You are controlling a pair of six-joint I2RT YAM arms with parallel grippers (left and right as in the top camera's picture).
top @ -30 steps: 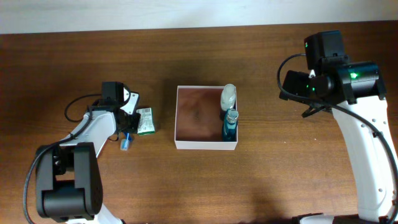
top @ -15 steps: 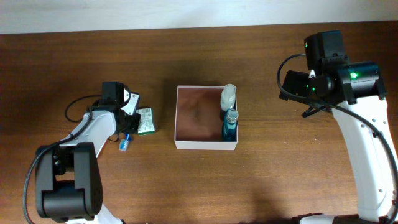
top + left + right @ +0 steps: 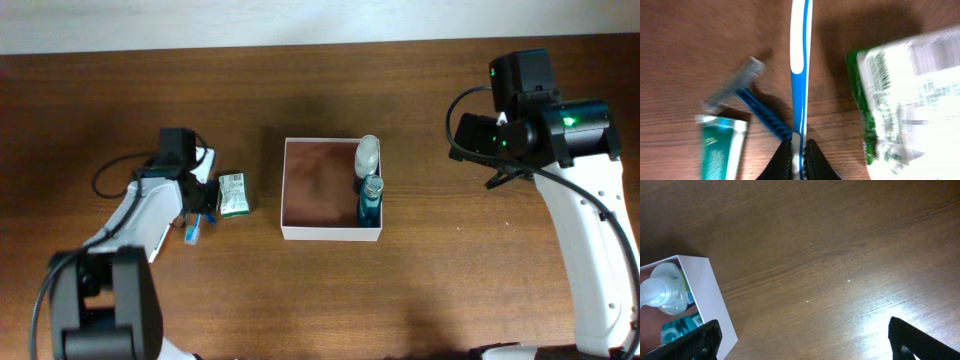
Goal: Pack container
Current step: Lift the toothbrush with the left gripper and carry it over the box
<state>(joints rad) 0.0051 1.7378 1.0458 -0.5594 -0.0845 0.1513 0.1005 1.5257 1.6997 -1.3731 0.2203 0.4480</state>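
The container is a square white-walled box with a reddish-brown inside at the table's middle. A clear bottle and a blue bottle stand along its right wall. My left gripper is shut on a blue-and-white toothbrush, left of the container. In the overhead view it is at the left. Under it lie a blue razor, a green toothpaste tube and a green-and-white packet. My right gripper is open and empty over bare table, right of the container's wall.
The green-and-white packet lies between the left gripper and the container. Bare wooden table surrounds the container on the front, back and right sides.
My left arm has shifted a little to the left, and the blue toothbrush end moved left with it. The right arm has not moved.
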